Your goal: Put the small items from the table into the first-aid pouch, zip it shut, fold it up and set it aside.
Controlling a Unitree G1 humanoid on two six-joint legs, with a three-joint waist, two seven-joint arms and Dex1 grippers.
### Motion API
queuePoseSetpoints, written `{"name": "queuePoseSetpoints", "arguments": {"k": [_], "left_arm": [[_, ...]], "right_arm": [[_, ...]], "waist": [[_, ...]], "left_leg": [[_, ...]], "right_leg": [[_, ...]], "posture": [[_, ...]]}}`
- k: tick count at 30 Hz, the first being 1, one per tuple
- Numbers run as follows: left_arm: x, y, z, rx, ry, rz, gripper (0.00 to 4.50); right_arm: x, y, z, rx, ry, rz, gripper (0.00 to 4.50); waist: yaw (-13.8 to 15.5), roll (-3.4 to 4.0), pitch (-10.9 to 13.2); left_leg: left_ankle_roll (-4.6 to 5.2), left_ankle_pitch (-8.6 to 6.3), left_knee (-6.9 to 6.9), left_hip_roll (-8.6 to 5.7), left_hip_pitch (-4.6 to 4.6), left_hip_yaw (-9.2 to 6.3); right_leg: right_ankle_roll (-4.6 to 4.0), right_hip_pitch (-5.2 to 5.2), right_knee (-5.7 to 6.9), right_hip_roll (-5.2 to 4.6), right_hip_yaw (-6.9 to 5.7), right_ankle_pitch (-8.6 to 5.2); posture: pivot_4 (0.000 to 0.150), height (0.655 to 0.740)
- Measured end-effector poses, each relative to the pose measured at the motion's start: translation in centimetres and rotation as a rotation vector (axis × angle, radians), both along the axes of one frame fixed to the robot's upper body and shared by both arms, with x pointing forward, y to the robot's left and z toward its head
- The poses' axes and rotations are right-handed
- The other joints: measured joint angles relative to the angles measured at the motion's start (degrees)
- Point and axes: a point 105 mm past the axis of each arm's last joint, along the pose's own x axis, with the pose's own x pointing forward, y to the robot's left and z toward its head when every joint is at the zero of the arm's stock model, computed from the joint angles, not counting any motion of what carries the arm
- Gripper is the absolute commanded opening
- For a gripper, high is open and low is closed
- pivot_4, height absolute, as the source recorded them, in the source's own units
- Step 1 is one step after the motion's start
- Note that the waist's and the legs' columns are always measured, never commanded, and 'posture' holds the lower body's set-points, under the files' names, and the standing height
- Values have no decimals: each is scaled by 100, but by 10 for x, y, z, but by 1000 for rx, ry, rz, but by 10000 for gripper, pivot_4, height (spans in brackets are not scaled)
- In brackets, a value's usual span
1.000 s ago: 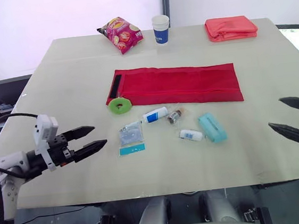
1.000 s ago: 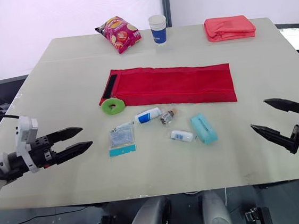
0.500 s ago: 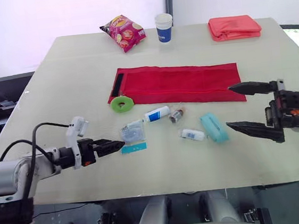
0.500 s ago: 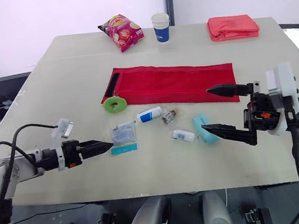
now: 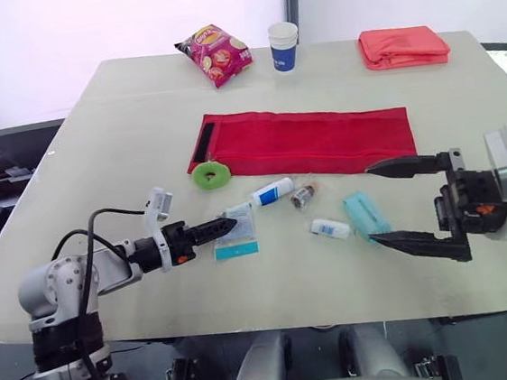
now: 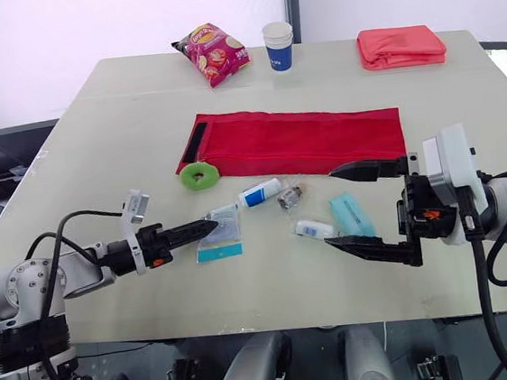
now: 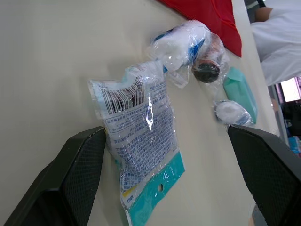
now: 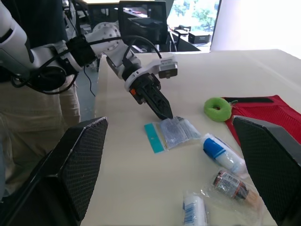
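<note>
Left wrist view: left gripper (image 7: 164,133), fingers apart, at the flat packet (image 7: 136,141) lying on the near side of the red pouch (image 5: 307,141), by its left end; the thin plastic may slide away on closing

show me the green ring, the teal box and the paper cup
green ring (image 5: 199,177), left eye view, on the band left of its hole
teal box (image 5: 365,214), left eye view, middle of its top face
paper cup (image 5: 285,56), left eye view, blue band on its side

Red pouch (image 5: 307,141), black-banded at left end; lime-green ring (image 5: 206,174); clear packet (image 5: 234,233), teal edge, black barcode; teal box (image 5: 365,215); blue-and-white cup (image 5: 283,42); magenta crisp bag (image 5: 214,54); coral cloth (image 5: 404,47).
</note>
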Motion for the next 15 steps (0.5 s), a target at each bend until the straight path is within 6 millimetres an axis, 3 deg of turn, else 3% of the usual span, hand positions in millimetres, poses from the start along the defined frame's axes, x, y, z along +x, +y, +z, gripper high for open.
{"name": "queuePoseSetpoints", "arguments": {"k": [4,8,11,15], "left_arm": [[1,1,-1,-4,10,13,19019],[1,-1,-3,-12,12,15,1336],[0,-2,-1,-37,4,15,271],[-6,2,17,-109,-44,-2,271]], "right_arm": [[1,2,1,6,-4,-3,45000],[2,8,1,18,5,-6,45000],[9,16,-6,37,60,-49,45000],[17,29,-24,74,211,-115,45000]], "waist": [[-10,-1,0],[-5,-1,0],[-7,-3,1],[-34,-8,3]], "left_leg": [[-1,0,-1,0,0,0],[-1,1,0,0,0,0],[-2,1,-1,1,-1,-1],[-6,3,-1,3,-2,-3]], "right_leg": [[0,-1,0,0,2,0],[0,-1,-1,-1,3,0],[-1,-2,-1,-1,7,0],[-2,-5,0,0,21,0]], "posture": [[1500,7400],[1500,7400],[1500,7400],[1500,7400]]}}
